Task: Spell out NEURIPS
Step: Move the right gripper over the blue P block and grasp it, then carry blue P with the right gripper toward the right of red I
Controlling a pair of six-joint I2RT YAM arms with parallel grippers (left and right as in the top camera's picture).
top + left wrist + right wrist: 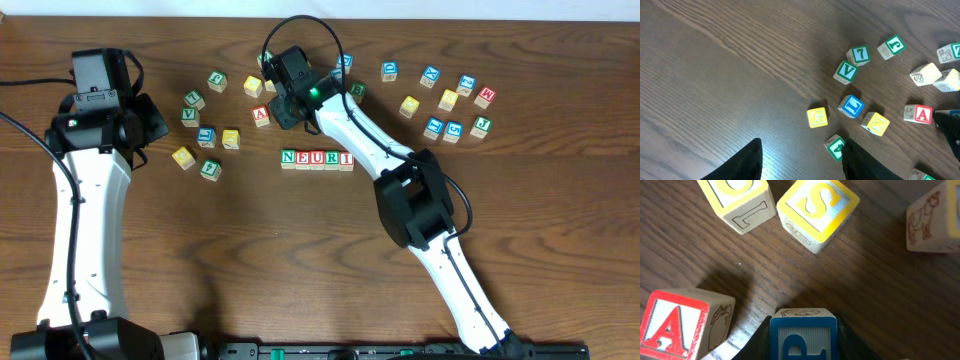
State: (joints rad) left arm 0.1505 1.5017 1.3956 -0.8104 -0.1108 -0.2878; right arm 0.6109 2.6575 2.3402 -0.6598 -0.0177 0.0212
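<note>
Overhead, the right gripper (pixel 284 100) is hanging over the dark wood-grain table (pixel 200 260). The NEURI row (pixel 317 159), five square wooden cubes sitting edge to edge, is lying just behind it, toward its own arm's base. Its black body is hiding whatever it is gripping. The left gripper (pixel 150 118) is hanging well apart from that row, beside a loose scatter of cubes.

Through the left wrist camera, the left gripper (pixel 802 165) is holding its two black fingers (pixel 742 162) spread apart with nothing between them. A green-framed cube (pixel 836 148) is lying just beside the right-hand finger, turned askew to the grain. A yellow cube (pixel 817 117) and a blue L cube (pixel 851 106) are sitting a little ahead of the fingertips, with a green V cube (pixel 845 71) farther ahead.

Through the right wrist camera, the right gripper (pixel 804 347) is clamping the blue P cube (pixel 804 330). The cube's pale wooden top and glossy blue frame are filling the gap between the fingers. A red A cube (pixel 675 325) is resting to the left of the fingers, and a yellow S cube (pixel 817 210) is sitting cornerwise farther ahead.
</note>
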